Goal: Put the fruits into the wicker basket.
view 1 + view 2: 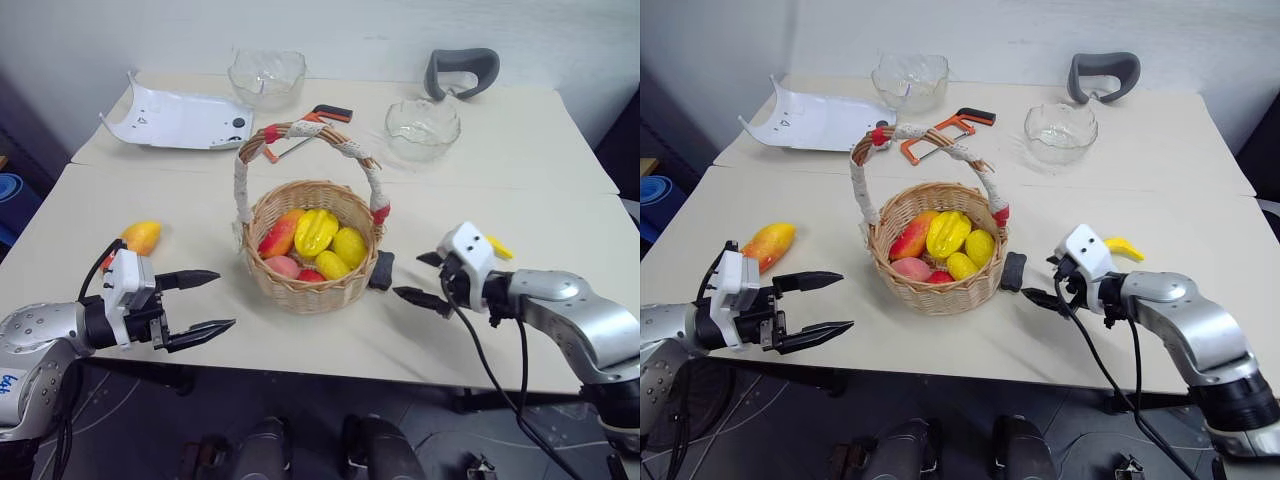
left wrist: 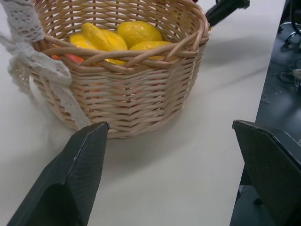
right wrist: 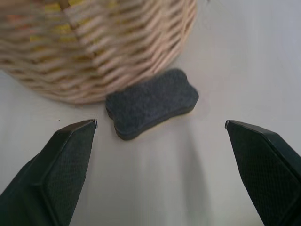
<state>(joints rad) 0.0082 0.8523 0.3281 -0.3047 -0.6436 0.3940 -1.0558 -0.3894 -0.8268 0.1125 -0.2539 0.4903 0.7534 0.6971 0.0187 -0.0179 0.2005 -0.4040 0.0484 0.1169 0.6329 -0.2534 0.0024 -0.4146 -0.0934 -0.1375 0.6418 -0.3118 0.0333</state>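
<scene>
Mango (image 1: 768,244) lies on the table (image 1: 1160,210) out to my left, apart from the basket (image 1: 936,280) and just beyond my left gripper (image 1: 828,304), whose fingers are spread and hold nothing. Banana (image 1: 1124,245) peeks out behind my right wrist, on the table to the right of the basket. My right gripper (image 1: 425,279) hangs with fingers spread wide, empty, aimed at a dark eraser (image 3: 151,103) that lies just beside the basket's wall. The basket stands mid-table, already carrying a starfruit (image 1: 315,231), lemons (image 1: 348,247) and reddish fruit (image 1: 280,235). Two glass bowls (image 1: 423,128) and a hacksaw (image 1: 940,135) sit farther back.
</scene>
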